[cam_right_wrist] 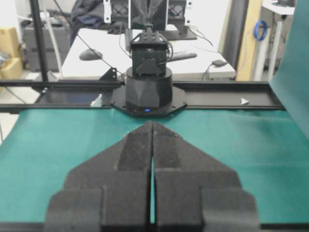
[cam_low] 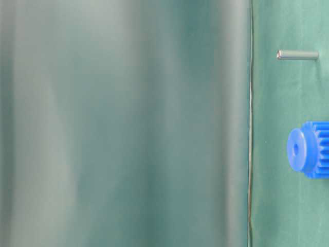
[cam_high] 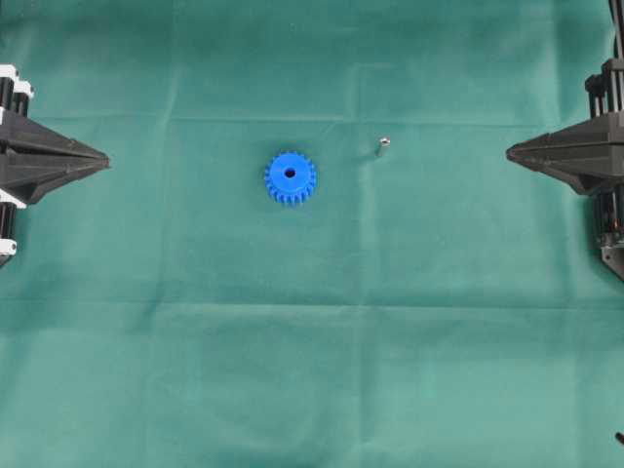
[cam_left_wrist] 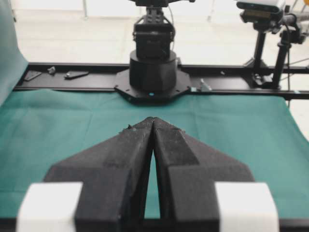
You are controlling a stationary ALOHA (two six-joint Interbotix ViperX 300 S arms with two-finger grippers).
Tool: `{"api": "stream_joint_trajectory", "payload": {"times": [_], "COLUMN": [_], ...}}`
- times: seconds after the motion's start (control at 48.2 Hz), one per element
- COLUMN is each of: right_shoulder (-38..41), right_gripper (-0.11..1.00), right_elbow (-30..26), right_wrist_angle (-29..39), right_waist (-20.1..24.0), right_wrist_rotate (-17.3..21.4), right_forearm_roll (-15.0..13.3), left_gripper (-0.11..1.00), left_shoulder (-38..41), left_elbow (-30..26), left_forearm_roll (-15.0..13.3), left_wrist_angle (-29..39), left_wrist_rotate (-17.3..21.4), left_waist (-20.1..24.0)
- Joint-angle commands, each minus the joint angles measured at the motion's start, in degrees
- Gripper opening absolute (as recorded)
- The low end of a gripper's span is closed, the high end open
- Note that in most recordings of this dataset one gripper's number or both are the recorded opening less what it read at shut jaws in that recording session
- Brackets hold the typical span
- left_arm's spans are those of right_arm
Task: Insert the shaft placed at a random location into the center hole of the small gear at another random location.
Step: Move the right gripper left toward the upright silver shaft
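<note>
The small blue gear lies flat near the middle of the green cloth, its dark center hole facing up. The tiny silvery shaft stands on the cloth to the gear's right, apart from it. Both also show in the table-level view: the gear and the shaft. My left gripper is shut and empty at the far left edge. My right gripper is shut and empty at the far right edge. In the wrist views the left gripper's tips and the right gripper's tips meet; neither gear nor shaft shows there.
The green cloth covers the whole table. Each wrist view shows the opposite arm's black base at the far table edge. A blurred green curtain fills most of the table-level view.
</note>
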Motion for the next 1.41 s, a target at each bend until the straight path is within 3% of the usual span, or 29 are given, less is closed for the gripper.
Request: {"api": "stream_joint_trajectory", "payload": {"times": [0.0, 0.249, 0.477, 0.58, 0.746, 0.829, 0.912, 1.119, 1.389], "right_shoulder": [0.35, 5.54, 16.00, 22.76, 34.28, 39.73, 44.38, 54.84, 61.35], "right_gripper": [0.01, 0.01, 0.03, 0.22, 0.72, 0.89, 0.84, 0.86, 0.86], "right_elbow": [-1.05, -1.23, -0.97, -1.32, -1.32, -1.67, -2.29, -4.57, -6.15], "right_wrist_angle": [0.09, -1.23, -5.19, -8.70, -14.85, -18.19, -21.36, -26.10, -27.69], "right_waist": [-0.62, -4.31, -7.82, -9.14, -12.13, -12.83, -13.45, -15.12, -16.00], "right_wrist_rotate": [0.26, 0.35, 0.35, 0.26, -0.88, -1.49, -1.93, -2.11, -2.11], "right_forearm_roll": [0.00, 0.00, 0.00, 0.00, -0.09, 0.09, 0.53, 1.14, 1.67], "left_gripper": [0.00, 0.00, 0.00, 0.00, 0.00, 0.00, 0.00, 0.00, 0.00], "left_shoulder": [0.18, 0.26, 0.18, 0.18, 0.18, 0.26, 0.18, 0.44, 0.79], "left_elbow": [-2.29, -2.46, -2.37, -2.37, -2.37, -2.29, -2.29, -2.11, -2.02], "left_forearm_roll": [0.70, 0.70, 0.70, 0.79, 0.79, 0.79, 0.70, 0.79, 0.79], "left_wrist_angle": [0.62, 2.46, 2.55, 2.55, 2.55, 2.55, 2.55, 2.72, 3.16], "left_wrist_rotate": [-0.09, -0.35, -0.26, -0.26, -0.26, -0.26, -0.26, -0.26, -0.26], "left_waist": [0.09, 0.18, 0.18, 0.18, 0.09, 0.09, 0.09, 0.18, 0.09]}}
